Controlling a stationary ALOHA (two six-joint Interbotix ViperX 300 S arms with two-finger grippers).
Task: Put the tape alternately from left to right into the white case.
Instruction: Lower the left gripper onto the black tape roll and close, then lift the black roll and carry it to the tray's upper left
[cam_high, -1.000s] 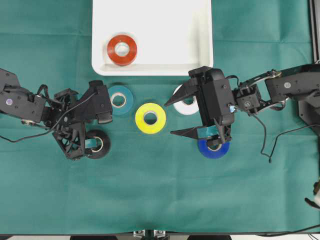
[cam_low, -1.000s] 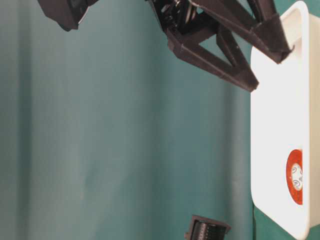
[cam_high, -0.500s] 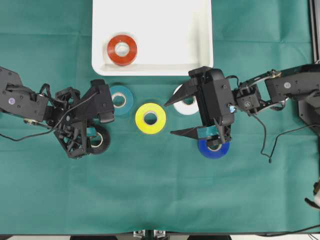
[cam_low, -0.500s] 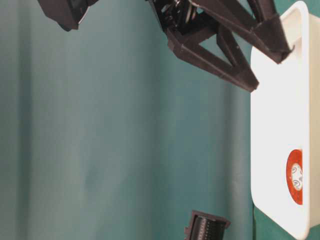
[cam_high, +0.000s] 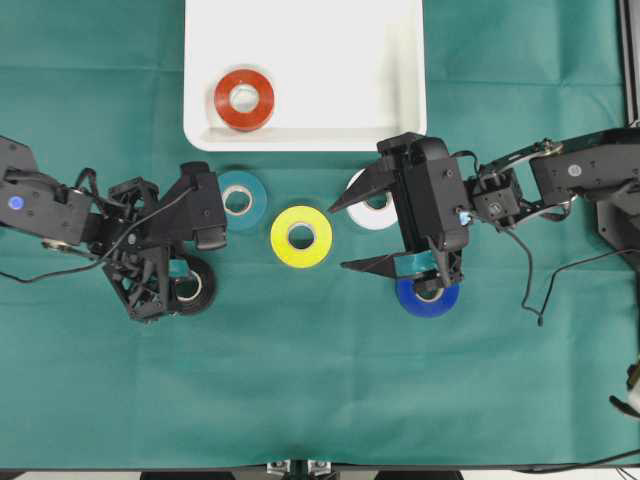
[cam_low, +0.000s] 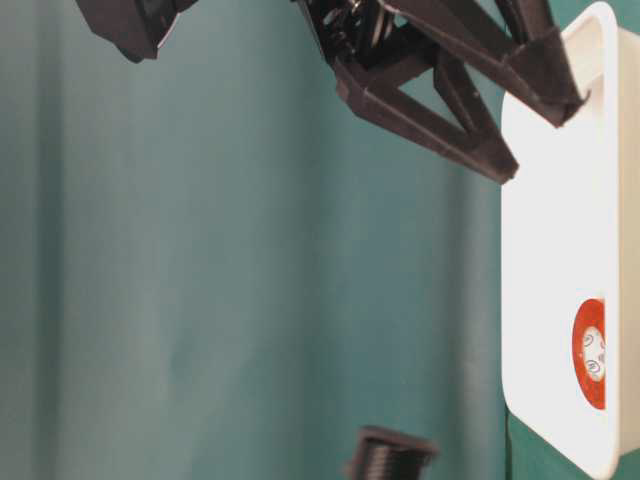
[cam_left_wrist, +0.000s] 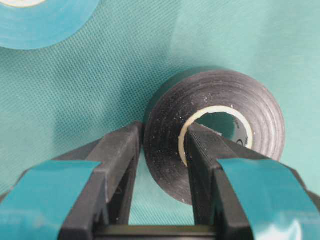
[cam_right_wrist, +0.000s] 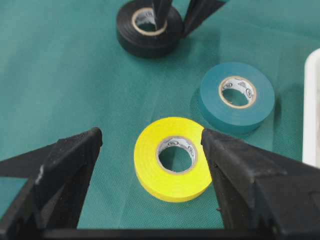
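Note:
My left gripper (cam_left_wrist: 162, 150) is shut on the black tape (cam_left_wrist: 220, 95), one finger on its outer wall and the other inside the core. From above, that roll (cam_high: 205, 287) sits at the left on the green cloth. My right gripper (cam_high: 340, 237) stands open, its fingers wide on either side of the yellow tape (cam_right_wrist: 150, 165) and clear of it. The teal tape (cam_high: 240, 200) lies beside the yellow tape (cam_high: 301, 236). Under the right gripper lie the white tape (cam_high: 378, 216) and blue tape (cam_high: 428, 300), both half hidden. The red tape (cam_high: 244, 100) lies in the white case (cam_high: 340, 120).
The case's near rim (cam_high: 300, 145) runs just behind the teal and white rolls. Cables trail from both arms across the cloth, one (cam_high: 535, 300) at the right. A metal frame (cam_high: 630, 60) borders the far right edge.
The left gripper's fingers closed on the black roll's wall. It and the roll have barely shifted. The right arm has not moved.

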